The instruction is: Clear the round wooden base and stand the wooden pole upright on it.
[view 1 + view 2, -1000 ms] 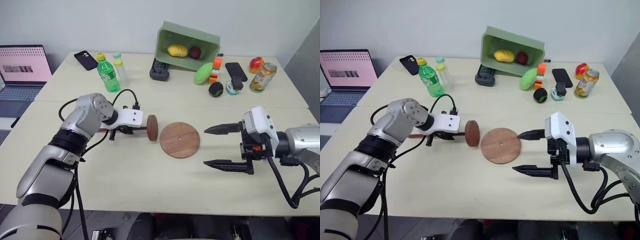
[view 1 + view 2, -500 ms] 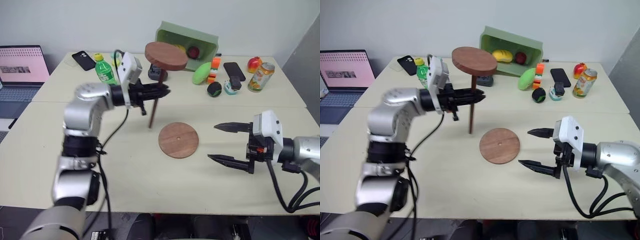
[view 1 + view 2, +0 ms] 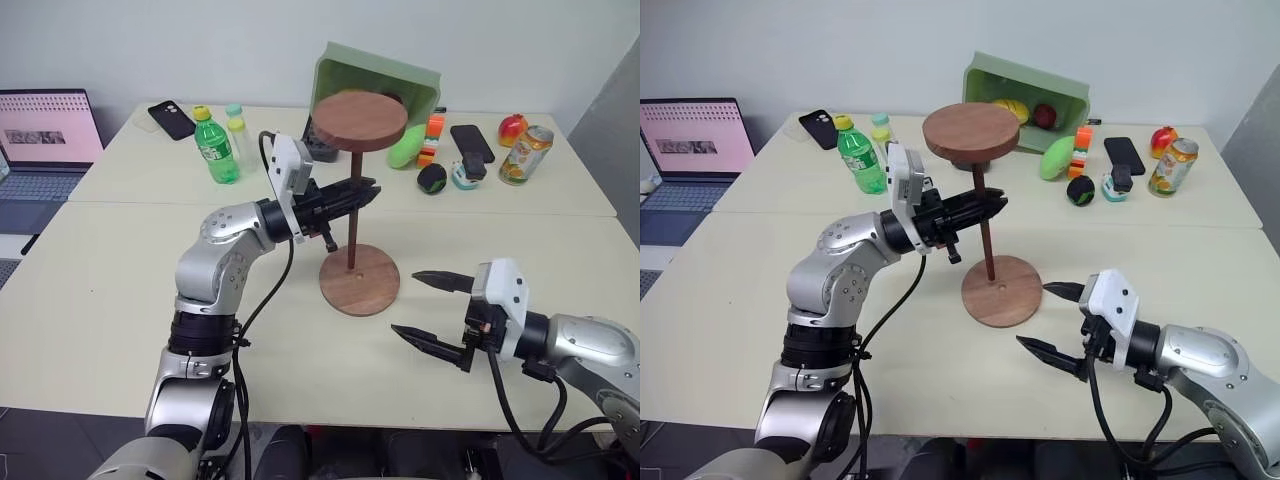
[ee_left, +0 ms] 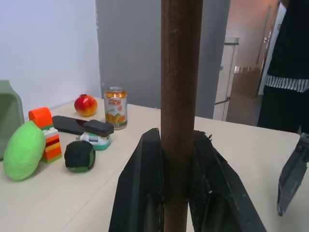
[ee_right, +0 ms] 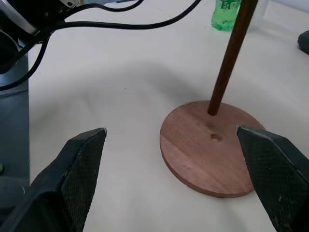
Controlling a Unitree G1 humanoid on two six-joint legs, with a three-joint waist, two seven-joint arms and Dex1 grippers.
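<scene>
Swung upright since a sec ago, wooden pole (image 3: 351, 228), clamped in my left gripper (image 3: 352, 198), hovers just above round wooden base (image 3: 359, 280) beside ctr hole; right gripper (image 3: 430, 310) agape nearby.

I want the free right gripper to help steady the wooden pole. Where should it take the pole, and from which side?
Probably the bare lower rod of the wooden pole, below the left gripper and above the round wooden base. Come level from the robot's right with the open right gripper. The disc on top looks too wide to grip.
</scene>
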